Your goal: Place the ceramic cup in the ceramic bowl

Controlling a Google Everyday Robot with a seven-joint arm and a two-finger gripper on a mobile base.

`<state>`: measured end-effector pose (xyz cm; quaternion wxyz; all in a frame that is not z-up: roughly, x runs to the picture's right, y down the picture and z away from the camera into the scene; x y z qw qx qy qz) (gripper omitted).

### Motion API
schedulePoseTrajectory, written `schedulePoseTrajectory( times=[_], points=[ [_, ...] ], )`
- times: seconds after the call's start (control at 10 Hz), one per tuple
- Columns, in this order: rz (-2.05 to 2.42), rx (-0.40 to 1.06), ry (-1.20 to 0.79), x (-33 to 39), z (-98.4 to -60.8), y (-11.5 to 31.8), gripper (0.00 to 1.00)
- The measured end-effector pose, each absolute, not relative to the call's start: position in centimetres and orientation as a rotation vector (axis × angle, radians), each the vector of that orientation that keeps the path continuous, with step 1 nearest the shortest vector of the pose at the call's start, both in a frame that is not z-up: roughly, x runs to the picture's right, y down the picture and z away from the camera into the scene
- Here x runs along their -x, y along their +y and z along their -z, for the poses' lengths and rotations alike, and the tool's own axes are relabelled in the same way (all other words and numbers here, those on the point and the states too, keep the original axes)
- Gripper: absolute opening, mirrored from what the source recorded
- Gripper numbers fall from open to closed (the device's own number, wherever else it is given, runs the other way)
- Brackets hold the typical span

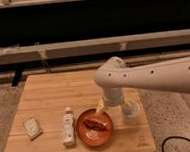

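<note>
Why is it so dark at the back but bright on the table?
Camera view: light reaches the wooden table, which glows warm; the wall behind is nearly black; the white arm is brightest; the hand hangs dimmer beneath it, at the back rim of the ceramic bowl, beside the ceramic cup.

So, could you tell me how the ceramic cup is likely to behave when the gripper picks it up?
The ceramic cup looks rigid and smooth, so probably slippery and chip-prone. Standing upright beside the ceramic bowl, it might tip if nudged by the open gripper hanging between them.
</note>
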<state>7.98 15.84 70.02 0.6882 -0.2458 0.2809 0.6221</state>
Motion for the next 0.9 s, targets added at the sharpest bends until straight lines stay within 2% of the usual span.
schedulePoseTrajectory(
  times=[0.9],
  points=[
    [-1.369, 0.546, 0.632, -8.38, -70.74, 16.31, 0.91]
  ],
)
